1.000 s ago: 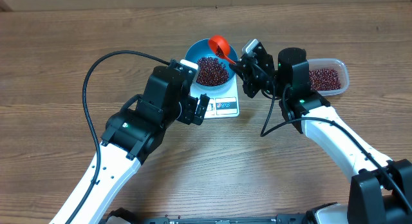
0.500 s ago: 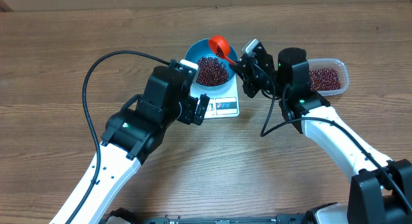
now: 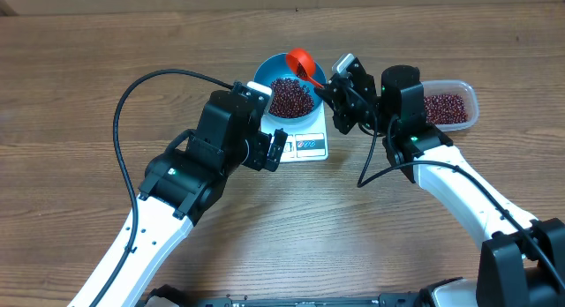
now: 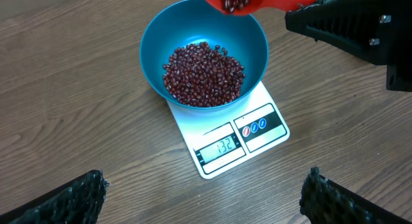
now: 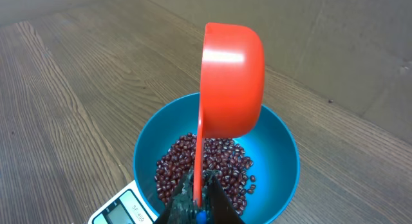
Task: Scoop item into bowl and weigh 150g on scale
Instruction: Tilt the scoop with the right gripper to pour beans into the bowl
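Beans (image 4: 204, 74) heap in the blue bowl (image 4: 154, 37) on the white scale (image 4: 257, 143); my right pincer (image 5: 198, 205) is clamped on the red scoop (image 5: 232, 82), tilted above the rim; my left pincer (image 4: 203, 199) gapes wide, empty.

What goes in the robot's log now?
right gripper: shut on red scoop, tilted above blue bowl | beans: in bowl | bowl: on scale | left gripper: open, empty

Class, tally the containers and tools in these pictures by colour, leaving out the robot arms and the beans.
Blue: 1, the bowl
White: 1, the scale
Orange-red: 1, the scoop
Clear: 1, the tub
Total: 4
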Motion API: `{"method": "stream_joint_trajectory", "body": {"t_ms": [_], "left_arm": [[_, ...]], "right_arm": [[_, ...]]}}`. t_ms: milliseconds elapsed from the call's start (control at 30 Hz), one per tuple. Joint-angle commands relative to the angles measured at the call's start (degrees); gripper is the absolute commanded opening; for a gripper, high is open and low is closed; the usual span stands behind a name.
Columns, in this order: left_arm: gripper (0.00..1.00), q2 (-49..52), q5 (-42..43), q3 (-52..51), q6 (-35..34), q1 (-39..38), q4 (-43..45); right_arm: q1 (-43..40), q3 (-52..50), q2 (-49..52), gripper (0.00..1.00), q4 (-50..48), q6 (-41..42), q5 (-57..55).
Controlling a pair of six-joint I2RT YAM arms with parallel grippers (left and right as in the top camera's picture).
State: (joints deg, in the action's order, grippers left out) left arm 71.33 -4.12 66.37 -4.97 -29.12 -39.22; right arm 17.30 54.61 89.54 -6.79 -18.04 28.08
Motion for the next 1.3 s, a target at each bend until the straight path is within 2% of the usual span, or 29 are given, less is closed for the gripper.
{"method": "stream_joint_trajectory", "body": {"t_ms": [0,833,1067,1267], "left_arm": [[1.0,0.2,-0.5,1.3,0.3,0.2,0.1],[0.99,0.2,-0.5,1.3,0.3,0.2,0.1],[1.0,0.2,-0.5,1.3,0.3,0.2,0.1],[0.99,0.2,-0.5,1.3,0.3,0.2,0.1]], "right_arm": [[0.2,0.1,0.1,0.04,0.0,-0.3,-0.2],[0.2,0.1,0.1,0.04,0.0,-3.4,-0.2],[0.2,0.1,0.1,0.04,0.0,-11.5,-0.2],[-0.3,0.1,0.1,0.04,-0.5,-12.5,-0.2]]}}
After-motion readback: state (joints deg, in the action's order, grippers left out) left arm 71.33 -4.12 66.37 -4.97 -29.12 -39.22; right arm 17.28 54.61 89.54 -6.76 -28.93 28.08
